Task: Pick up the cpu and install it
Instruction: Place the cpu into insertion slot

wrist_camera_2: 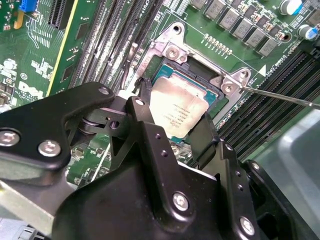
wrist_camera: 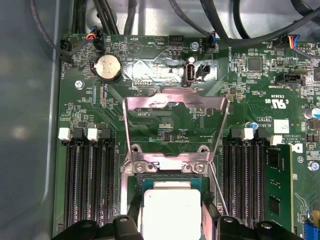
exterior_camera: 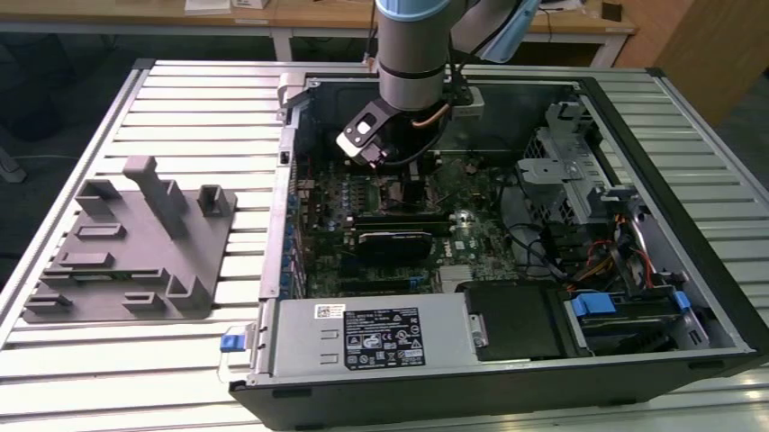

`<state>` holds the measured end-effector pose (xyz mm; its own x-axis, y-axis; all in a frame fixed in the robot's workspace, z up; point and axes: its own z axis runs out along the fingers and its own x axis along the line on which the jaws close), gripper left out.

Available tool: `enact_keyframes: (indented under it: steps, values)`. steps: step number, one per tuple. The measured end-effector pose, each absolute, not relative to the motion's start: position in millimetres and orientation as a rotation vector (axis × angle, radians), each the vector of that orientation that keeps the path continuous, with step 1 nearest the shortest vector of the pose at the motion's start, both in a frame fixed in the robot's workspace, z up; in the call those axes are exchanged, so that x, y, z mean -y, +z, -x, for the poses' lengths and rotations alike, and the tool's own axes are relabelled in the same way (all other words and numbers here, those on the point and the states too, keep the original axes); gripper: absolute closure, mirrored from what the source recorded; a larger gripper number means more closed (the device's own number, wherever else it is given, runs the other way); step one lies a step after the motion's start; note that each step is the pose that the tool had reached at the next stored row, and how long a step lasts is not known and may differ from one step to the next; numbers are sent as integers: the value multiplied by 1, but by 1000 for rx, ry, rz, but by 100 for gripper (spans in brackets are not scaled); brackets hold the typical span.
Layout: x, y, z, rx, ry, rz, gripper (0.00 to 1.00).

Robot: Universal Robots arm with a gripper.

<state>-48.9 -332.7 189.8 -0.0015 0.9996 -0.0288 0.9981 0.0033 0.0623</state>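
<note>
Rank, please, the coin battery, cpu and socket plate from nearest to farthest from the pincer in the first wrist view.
1. cpu, right at the pincer.
2. socket plate, standing open just beyond the cpu.
3. coin battery, by the cabled edge of the board.

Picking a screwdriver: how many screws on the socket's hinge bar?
2: a screw at one end of the hinge bar, another at the other, beside the cpu; others possibly hidden.

The cpu (wrist_camera_2: 179, 107) has a dull silver top with faint dark print and a rim that looks teal-green. The motherboard (wrist_camera: 165, 127) is green, its memory slots (wrist_camera: 90, 185) black. At nine o'clock in the exterior view sits a plain grey fixture (exterior_camera: 126, 247).
</note>
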Motion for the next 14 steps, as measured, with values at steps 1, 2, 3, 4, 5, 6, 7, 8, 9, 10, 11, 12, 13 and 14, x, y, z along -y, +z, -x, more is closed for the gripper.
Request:
enact_keyframes:
  steps: [1, 2, 3, 4, 5, 6, 7, 8, 9, 10, 11, 12, 13, 14]
  values:
    - [333, 190, 49, -2183, 37, -2169, 45]
    - [333, 190, 49, -2186, 37, -2166, 45]
    - [333, 190, 49, -2188, 37, -2164, 45]
    - [333, 190, 49, -2188, 37, -2164, 45]
    - [333, 190, 49, -2188, 37, -2164, 45]
    - [333, 190, 49, -2188, 37, -2164, 45]
    - [333, 190, 49, -2188, 37, -2164, 45]
    - [333, 190, 49, -2188, 37, -2163, 45]
    - [333, 190, 49, -2188, 37, -2163, 45]
    - [333, 190, 49, -2188, 37, -2163, 45]
    - [333, 190, 49, -2188, 37, -2163, 45]
    - [333, 190, 49, -2188, 37, -2164, 45]
    - [333, 190, 49, -2188, 37, -2164, 45]
    - [333, 190, 49, -2188, 37, -2164, 45]
